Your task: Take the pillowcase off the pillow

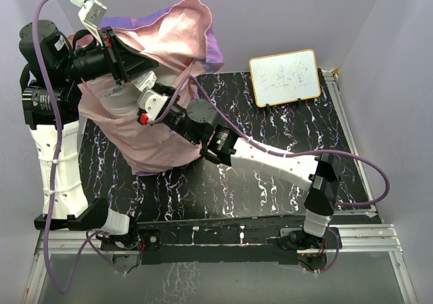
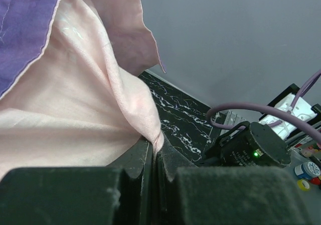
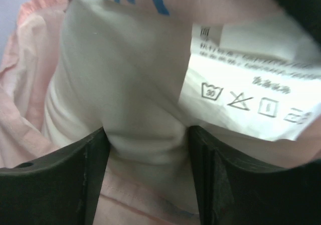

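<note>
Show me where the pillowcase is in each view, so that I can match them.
Top external: the pillowcase is upper left, pink, partly over the table.
Left wrist: it fills the left half, pinched in the left tool.
Right wrist: a pale pink strip at the left edge and bottom, beside the white pillow.
Shared landmark: the black marbled table, in the top and left wrist views only.

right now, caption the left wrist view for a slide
left gripper shut on a pale pink fold of the pillowcase, black marbled table beyond
</note>
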